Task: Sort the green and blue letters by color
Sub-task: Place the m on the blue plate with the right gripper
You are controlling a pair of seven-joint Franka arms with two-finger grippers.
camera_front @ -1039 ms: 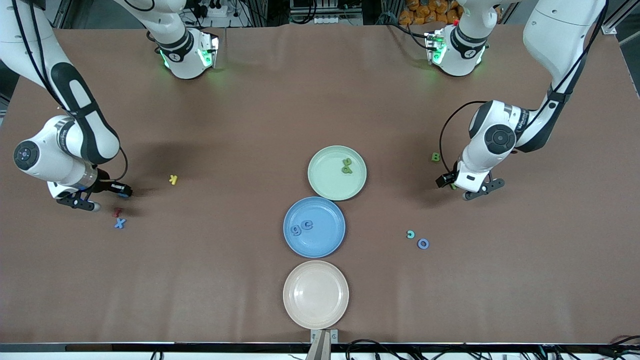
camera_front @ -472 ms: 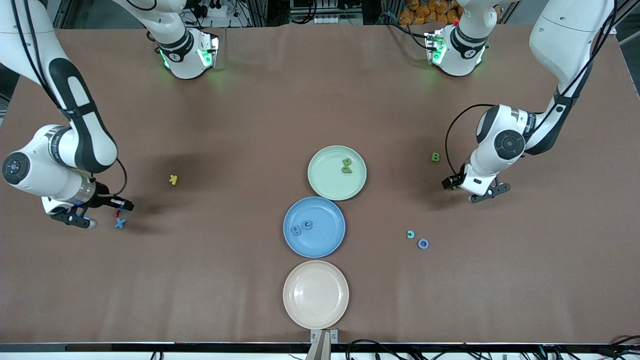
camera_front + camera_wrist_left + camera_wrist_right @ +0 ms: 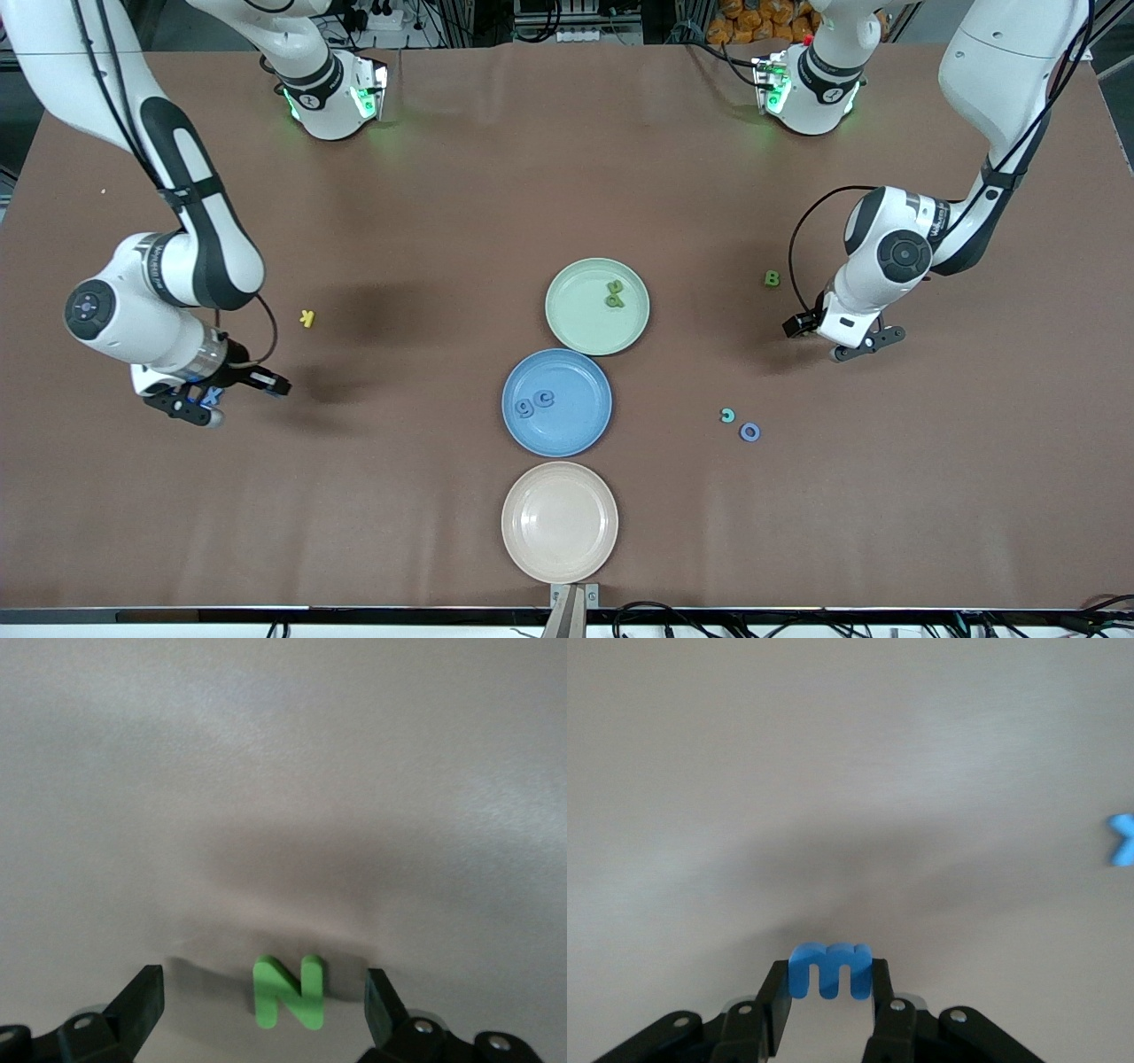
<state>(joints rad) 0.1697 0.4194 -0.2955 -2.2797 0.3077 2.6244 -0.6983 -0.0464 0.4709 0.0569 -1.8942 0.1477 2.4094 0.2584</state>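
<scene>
My right gripper (image 3: 205,400) is shut on a blue letter M (image 3: 830,970), held above the table toward the right arm's end, with a blue X (image 3: 1122,839) lying close by. My left gripper (image 3: 263,1008) is open and low over the table, its fingers (image 3: 142,1001) standing on either side of a green N (image 3: 289,992) without touching it. The green plate (image 3: 567,310) holds green letters (image 3: 615,293). The blue plate (image 3: 576,430) holds a blue g and c (image 3: 534,403). A green B (image 3: 772,278) and a blue O (image 3: 749,432) lie loose on the table.
A beige plate (image 3: 560,521) sits nearest the front camera, touching the blue plate. A yellow K (image 3: 306,318) lies toward the right arm's end. A teal c (image 3: 727,415) lies beside the blue O. Brown table cloth covers everything.
My right arm has carried the blue M from the table's end toward the middle, now over the spot of the blue X. My left gripper shifted slightly, then held still over the N.
</scene>
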